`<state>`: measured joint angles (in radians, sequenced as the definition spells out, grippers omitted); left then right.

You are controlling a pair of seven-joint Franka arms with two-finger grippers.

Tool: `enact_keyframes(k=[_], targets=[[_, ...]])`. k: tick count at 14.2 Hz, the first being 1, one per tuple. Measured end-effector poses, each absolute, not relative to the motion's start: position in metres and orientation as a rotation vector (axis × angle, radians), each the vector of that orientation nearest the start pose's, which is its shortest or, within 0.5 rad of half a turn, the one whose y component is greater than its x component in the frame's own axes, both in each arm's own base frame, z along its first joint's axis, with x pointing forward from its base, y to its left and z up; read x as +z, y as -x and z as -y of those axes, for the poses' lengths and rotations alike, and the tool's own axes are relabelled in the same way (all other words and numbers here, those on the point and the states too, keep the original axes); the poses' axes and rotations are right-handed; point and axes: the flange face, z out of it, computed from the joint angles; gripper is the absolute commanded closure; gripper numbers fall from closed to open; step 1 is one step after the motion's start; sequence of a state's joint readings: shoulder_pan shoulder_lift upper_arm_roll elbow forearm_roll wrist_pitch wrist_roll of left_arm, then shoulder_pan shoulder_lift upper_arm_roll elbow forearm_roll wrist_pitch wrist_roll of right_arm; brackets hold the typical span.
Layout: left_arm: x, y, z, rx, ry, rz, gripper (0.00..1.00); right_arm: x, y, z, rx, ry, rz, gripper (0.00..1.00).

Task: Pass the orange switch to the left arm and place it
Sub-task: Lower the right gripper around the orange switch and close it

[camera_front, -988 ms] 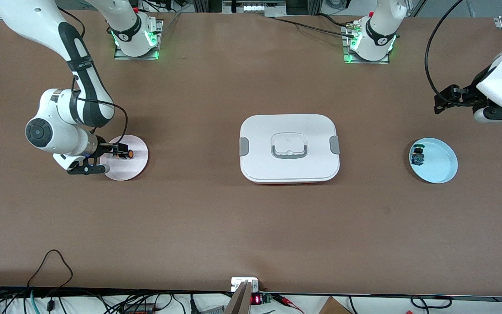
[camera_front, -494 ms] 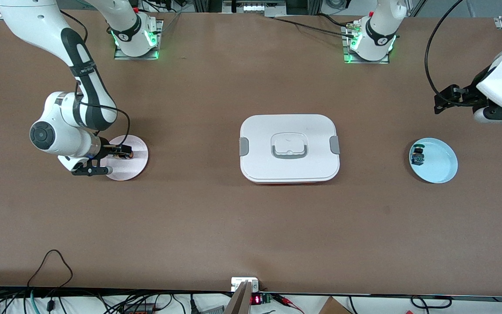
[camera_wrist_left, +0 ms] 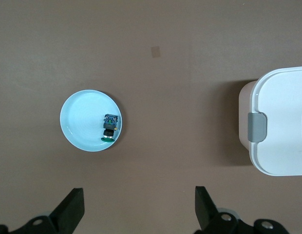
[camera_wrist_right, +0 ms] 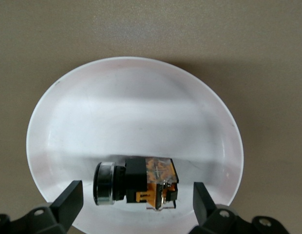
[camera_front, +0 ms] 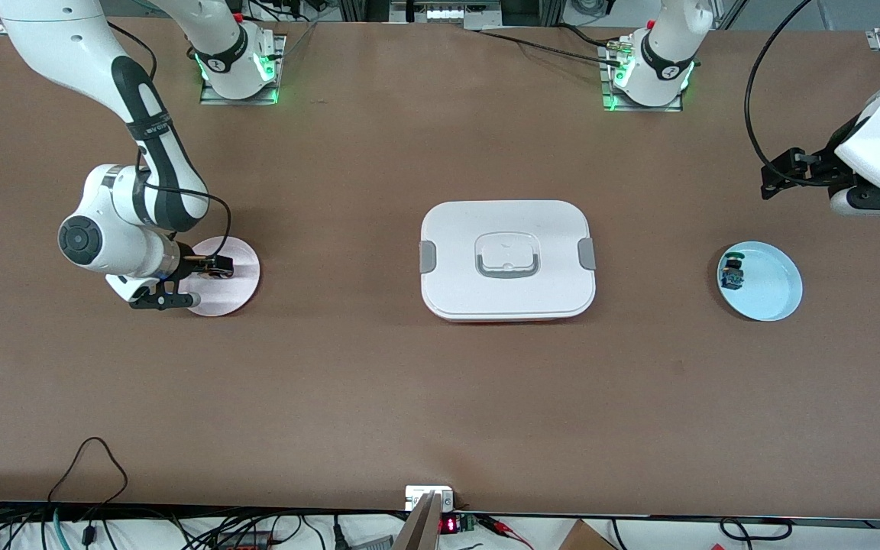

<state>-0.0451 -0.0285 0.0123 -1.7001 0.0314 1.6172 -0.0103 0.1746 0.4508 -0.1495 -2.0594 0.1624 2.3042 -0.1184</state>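
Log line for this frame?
right gripper: open over orange switch on pink plate | left gripper: open, waiting | box: mid-table

So the switch (camera_wrist_right: 135, 182) is lying on its side in a white dish (camera_wrist_right: 136, 102), which sits on the brown desk (camera_wrist_right: 258, 58). The right end effector (camera_wrist_right: 136, 202) is spread wide just above the switch, one finger (camera_wrist_right: 68, 197) off each end, not touching it.
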Motion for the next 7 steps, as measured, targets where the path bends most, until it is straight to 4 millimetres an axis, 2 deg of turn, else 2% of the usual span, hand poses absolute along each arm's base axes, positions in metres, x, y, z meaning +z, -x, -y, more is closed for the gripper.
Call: enact_keyframes(k=[7], targets=[[0.5831, -0.5457, 0.0146, 0.084, 3.108, -0.039, 0.0, 0.1919, -0.5688, -0.0183, 0.305, 3.033, -0.024, 0.0]])
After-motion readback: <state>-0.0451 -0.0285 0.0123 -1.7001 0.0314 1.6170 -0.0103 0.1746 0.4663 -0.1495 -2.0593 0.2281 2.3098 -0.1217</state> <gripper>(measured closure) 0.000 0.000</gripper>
